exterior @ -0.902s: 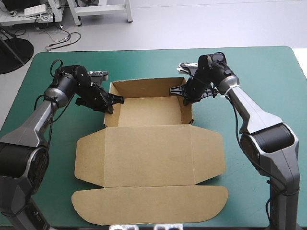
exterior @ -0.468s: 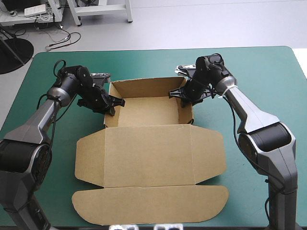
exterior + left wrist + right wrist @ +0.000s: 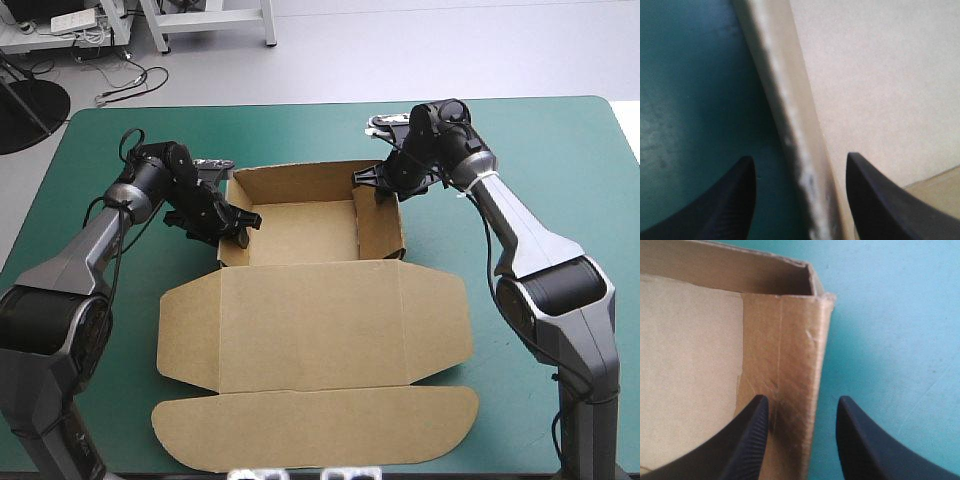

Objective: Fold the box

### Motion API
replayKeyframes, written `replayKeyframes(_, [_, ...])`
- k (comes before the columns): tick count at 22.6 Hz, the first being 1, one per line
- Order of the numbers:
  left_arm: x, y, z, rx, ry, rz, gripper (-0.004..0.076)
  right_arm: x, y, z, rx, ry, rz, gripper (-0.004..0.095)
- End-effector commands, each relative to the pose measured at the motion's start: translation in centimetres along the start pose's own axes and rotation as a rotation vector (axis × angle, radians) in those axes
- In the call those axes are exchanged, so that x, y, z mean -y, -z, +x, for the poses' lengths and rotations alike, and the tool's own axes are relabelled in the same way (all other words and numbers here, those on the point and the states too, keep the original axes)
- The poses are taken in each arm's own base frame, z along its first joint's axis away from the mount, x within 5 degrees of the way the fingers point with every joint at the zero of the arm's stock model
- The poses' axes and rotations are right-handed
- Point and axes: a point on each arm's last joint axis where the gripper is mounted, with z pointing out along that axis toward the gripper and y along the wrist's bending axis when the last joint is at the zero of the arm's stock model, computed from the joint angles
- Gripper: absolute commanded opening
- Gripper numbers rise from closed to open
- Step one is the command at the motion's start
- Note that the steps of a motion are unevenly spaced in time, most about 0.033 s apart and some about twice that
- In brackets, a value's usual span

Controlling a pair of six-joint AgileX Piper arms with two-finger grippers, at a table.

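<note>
You had the brown box (image 3: 312, 300) lying in the middle of the table, on the teal-green cover (image 3: 520, 140), as an open tray with its walls raised on the far side. Its lid (image 3: 330, 330) lay flat toward the near edge, and the long rounded flap (image 3: 315, 425) beyond the lid almost reached that edge. Your left gripper (image 3: 240, 222) was at the tray's left wall (image 3: 225, 252) with its black fingers apart. In the left wrist view that gripper (image 3: 799, 157) straddled the wall's top edge (image 3: 790, 100). One finger (image 3: 725, 205) hung over the cover outside, and the other (image 3: 880, 200) over the brown board inside. Neither finger plainly touched the wall. Your right gripper (image 3: 368, 185) was at the far end of the right wall (image 3: 382, 232), near the corner where that wall met the far wall (image 3: 295, 183). Its fingers were also spread. In the right wrist view this gripper (image 3: 801, 399) had the right wall (image 3: 790, 355) standing between its tips. One finger (image 3: 747, 440) was on the tray side and the other (image 3: 865, 440) was outside, above the cover. For each gripper, the wall it straddled was the only thing standing between its fingers. The two side flaps of the lid lay flat on the cover, well short of either arm.
</note>
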Motion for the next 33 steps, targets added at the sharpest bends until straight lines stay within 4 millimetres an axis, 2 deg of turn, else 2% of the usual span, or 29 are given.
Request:
replayKeyframes(1, [1.0,3.1,-0.3,0.105,-0.013,0.016,0.0396,-0.4,4.3,-0.4,0.099,0.023,-0.006,0.0408])
replayKeyframes(5, [1.4,4.7,-1.0,0.142,-0.029,0.018,0.0396,-0.7,5.8,-0.8,0.145,0.029,-0.015,0.0409])
replayKeyframes(8, [2.1,8.3,-1.9,0.2,-0.068,0.0,0.0395,-0.9,9.1,-0.9,0.231,0.043,-0.005,0.0408])
replayKeyframes(9, [2.2,8.9,-2.0,0.204,-0.07,-0.002,0.0396,-0.9,9.7,-0.8,0.245,0.046,0.0,0.0408])
replayKeyframes(13, [3.2,13.2,-2.0,0.313,-0.061,-0.003,0.0395,-1.0,14.5,0.3,0.346,0.095,0.026,0.0407])
replayKeyframes(14, [3.7,15.1,-1.4,0.363,-0.073,-0.002,0.037,-1.1,16.2,0.9,0.38,0.105,0.023,0.0406])
replayKeyframes(16, [4.4,18.1,0.3,0.435,-0.09,-0.002,0.0271,-1.3,18.5,1.7,0.427,0.078,0.01,0.0395])
replayKeyframes(17, [4.9,20.1,1.5,0.485,-0.104,-0.005,0.0176,-1.4,19.6,2.2,0.448,0.063,-0.006,0.0395])
replayKeyframes(19, [5.7,23.8,4.3,0.582,-0.179,-0.033,-0.0012,-1.5,20.4,2.5,0.464,0.059,-0.014,0.0395])
replayKeyframes(22, [6.6,28.7,9.0,0.722,-0.213,-0.07,-0.001,-1.2,18.8,2.3,0.417,0.04,-0.008,0.0394])
replayKeyframes(24, [6.9,30.2,11.8,0.767,-0.239,-0.093,-0.001,-1.0,16.5,2.0,0.355,0.032,0.001,0.0394])
replayKeyframes(26, [6.9,30.9,14.1,0.787,-0.249,-0.121,-0.001,-0.8,14.5,1.8,0.301,0.026,0.005,0.0394])
replayKeyframes(29, [6.5,30.8,17.3,0.796,-0.249,-0.167,-0.001,-0.9,12.0,1.3,0.239,0.013,-0.022,0.0394])
replayKeyframes(32, [5.8,29.1,19.9,0.793,-0.24,-0.198,-0.001,-0.9,9.4,0.8,0.183,0.001,-0.038,0.0393])
replayKeyframes(33, [5.6,28.5,21.4,0.799,-0.239,-0.204,-0.001,-0.9,8.5,0.6,0.164,-0.005,-0.044,0.0394])
